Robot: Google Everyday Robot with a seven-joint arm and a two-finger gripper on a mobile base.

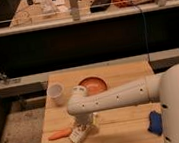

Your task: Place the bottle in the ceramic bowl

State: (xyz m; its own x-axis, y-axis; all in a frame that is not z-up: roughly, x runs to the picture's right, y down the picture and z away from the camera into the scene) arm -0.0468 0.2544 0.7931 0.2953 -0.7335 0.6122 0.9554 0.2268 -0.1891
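claw [81, 123] down at bottle [78, 135] | its grip: I cannot tell | I should centre on the bottle's body, then lift clear toward ceramic bowl [93, 85]

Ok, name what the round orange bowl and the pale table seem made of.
Round orange bowl: probably ceramic, terracotta-coloured, matte. Pale table: wood by its light tan tone, unglossy. The gripper hangs over the slim white bottle near the front edge.
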